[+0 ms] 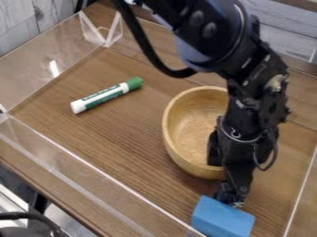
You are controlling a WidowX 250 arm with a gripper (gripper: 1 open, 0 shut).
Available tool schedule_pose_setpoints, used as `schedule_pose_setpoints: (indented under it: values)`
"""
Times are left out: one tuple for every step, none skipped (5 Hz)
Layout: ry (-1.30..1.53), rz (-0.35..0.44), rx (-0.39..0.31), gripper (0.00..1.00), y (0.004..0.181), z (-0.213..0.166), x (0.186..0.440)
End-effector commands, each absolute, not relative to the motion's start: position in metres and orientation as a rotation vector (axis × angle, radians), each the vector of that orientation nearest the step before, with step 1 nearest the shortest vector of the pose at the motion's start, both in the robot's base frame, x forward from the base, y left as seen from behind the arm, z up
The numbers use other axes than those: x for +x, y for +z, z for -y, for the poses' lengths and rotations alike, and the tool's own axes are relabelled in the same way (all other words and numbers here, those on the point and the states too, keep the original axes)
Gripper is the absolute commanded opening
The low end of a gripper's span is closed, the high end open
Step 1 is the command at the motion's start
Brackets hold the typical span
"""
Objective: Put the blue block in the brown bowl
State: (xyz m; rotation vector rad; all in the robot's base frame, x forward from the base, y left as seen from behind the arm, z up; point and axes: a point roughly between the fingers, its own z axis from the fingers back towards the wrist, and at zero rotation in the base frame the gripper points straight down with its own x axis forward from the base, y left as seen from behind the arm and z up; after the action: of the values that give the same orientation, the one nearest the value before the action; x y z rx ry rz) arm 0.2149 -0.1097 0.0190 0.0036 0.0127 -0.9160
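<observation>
The blue block lies flat on the wooden table near the front edge, at the lower right. Just behind it stands the brown bowl, upright and with nothing inside it. My gripper points straight down at the bowl's front right rim, its dark fingertips just above the far edge of the blue block. The jaws stand open and I see nothing held between them. The black arm hides the bowl's right side.
A green-and-white marker pen lies on the table left of the bowl. Low clear plastic walls run around the work area. A small clear triangular stand sits at the back left.
</observation>
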Motion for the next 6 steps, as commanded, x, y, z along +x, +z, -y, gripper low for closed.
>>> schedule_pose_setpoints:
  values:
    - [-0.946,-0.007,-0.006,1.00,0.0202,0.1180,0.2087]
    - [-0.949,-0.007,-0.010,1.00,0.0202,0.1191,0.2072]
    - [-0.951,-0.007,-0.013,1.00,0.0203,0.1199,0.2061]
    - [-0.953,-0.008,-0.016,1.00,0.0205,0.1206,0.2049]
    - [-0.955,-0.008,-0.019,1.00,0.0203,0.1212,0.2039]
    - [-0.956,-0.008,-0.021,0.00,0.0203,0.1211,0.2031]
